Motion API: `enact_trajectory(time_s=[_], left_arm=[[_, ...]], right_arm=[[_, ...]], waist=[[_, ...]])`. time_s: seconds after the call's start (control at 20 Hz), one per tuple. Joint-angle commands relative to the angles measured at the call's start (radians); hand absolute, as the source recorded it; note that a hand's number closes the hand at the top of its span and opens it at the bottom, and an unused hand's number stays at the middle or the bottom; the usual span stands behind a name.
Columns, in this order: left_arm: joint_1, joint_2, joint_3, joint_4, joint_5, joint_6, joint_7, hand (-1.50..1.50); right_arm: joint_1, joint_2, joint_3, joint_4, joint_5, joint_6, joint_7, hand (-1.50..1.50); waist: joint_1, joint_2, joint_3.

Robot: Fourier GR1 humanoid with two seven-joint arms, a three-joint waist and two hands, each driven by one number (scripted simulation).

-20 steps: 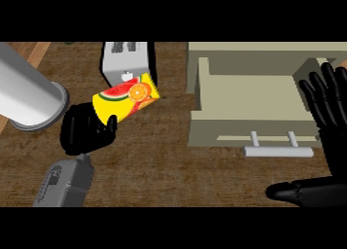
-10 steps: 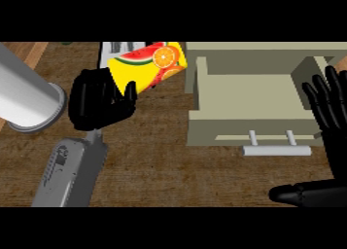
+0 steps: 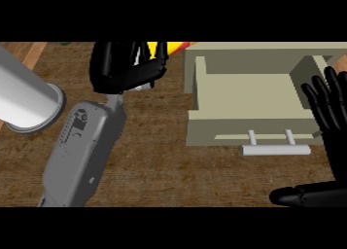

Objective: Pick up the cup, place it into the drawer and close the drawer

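A large grey cylinder [image 3: 22,97] lies at the left edge on the worktop [image 3: 168,168], its round end just beside the left forearm [image 3: 79,155]. A wide swing of that arm could knock it, so I judge it 1 hazard, though it is not on the path to the drawer.

At upper centre-left the left hand [image 3: 122,68] has its fingers clenched round the cup [image 3: 168,46]. Only a yellow-orange sliver of the cup shows at the hand's right, near the frame's top. With so little of it visible, how securely it sits cannot be told; it may tilt or slip during the carry.

Right of it stands the open drawer [image 3: 251,97], its left wall [image 3: 192,82] close to the cup. That wall is the main obstacle: a low sideways move would strike it, and an early release would leave the cup on the rim or outside.

The handle [image 3: 276,150] juts toward the lower centre-right. At the right edge the right hand [image 3: 337,126] rests with fingers released and upright, beside the drawer's right wall, where it could get in the way of closing.
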Motion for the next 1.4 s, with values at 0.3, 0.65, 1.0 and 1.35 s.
enact_trajectory(time_s=[0.3,0.65,1.0,1.35], left_arm=[[-0.248,0.0,-0.026,0.264,-0.005,0.09,0.023,1.5],[-0.376,0.0,-0.129,0.457,0.086,0.195,-0.03,1.5],[-0.453,0.0,-0.191,0.646,0.197,0.225,-0.121,1.5],[-0.529,0.0,-0.323,0.744,0.306,0.283,-0.103,1.5]], right_arm=[[-0.015,-0.019,-0.055,0.061,-0.042,0.03,-0.051,-1.5],[0.023,0.002,-0.007,-0.004,-0.001,0.009,-0.011,-1.5],[0.001,-0.019,-0.034,0.015,-0.019,0.026,-0.026,-1.5],[-0.053,0.005,0.009,-0.016,-0.01,-0.014,0.048,-1.5]], waist=[[-0.008,0.002,0.0],[-0.021,0.004,0.0],[-0.035,0.007,0.0],[-0.046,0.007,0.0]])
